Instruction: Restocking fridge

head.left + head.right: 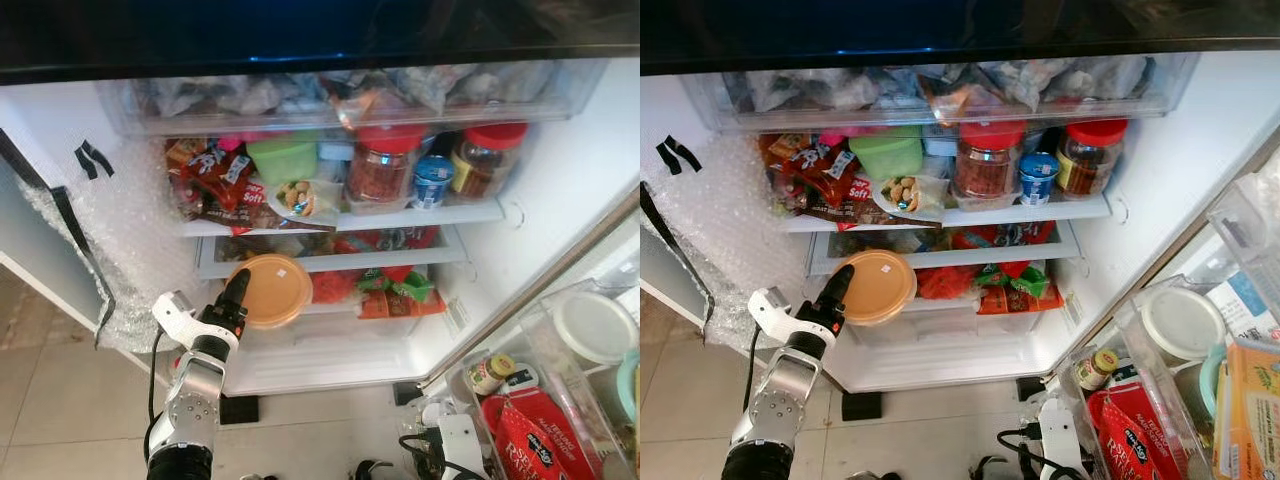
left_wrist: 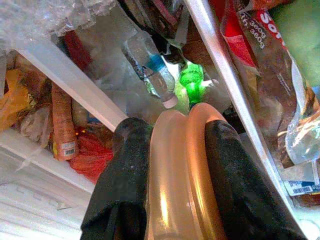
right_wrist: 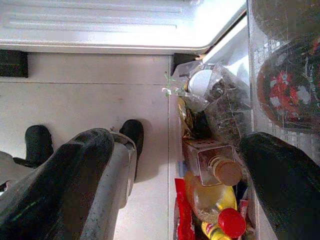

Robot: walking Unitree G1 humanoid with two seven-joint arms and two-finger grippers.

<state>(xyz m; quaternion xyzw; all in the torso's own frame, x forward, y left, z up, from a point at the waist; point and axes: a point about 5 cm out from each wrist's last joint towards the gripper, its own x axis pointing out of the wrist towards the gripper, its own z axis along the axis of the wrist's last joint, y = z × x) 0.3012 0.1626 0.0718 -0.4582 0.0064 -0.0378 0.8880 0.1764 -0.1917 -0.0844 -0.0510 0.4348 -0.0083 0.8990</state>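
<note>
Now the left claw (image 2: 172, 165) pinches the orange container's (image 1: 268, 290) rim, apparently.

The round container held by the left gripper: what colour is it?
Orange-tan, container clearest in the right eye view, clamped by the left gripper.

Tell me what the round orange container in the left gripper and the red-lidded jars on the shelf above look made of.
Orange container: likely plastic, smooth and faintly see-through, with glossy streaks where the left gripper pinches its rim. Red-lidded jars: clear, contents visible, with matte red plastic-looking lids; glass or clear plastic, can't tell which.
</note>
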